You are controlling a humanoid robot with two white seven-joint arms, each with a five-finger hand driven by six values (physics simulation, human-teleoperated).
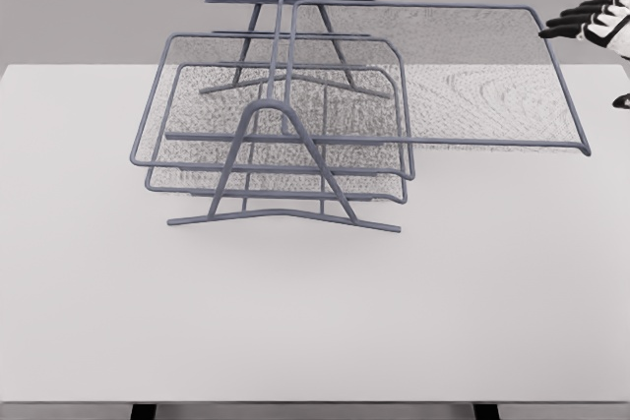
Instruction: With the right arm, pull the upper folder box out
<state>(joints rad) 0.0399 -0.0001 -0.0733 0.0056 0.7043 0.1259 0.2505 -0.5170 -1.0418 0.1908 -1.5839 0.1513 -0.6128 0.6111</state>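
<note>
One upper tray (472,76) juts right, its corner beside the open right hand (594,23).

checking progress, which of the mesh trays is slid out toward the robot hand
The top tray: it juts far right of the rack, by the right robot hand; the lower trays sit inside.

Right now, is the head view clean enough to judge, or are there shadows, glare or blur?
Head view: flat, even lighting, no cast shadows on the white table; no glare; the grey wire-mesh tray rack is sharp, though its mesh shows moiré; the right hand is cropped at the edge.
</note>
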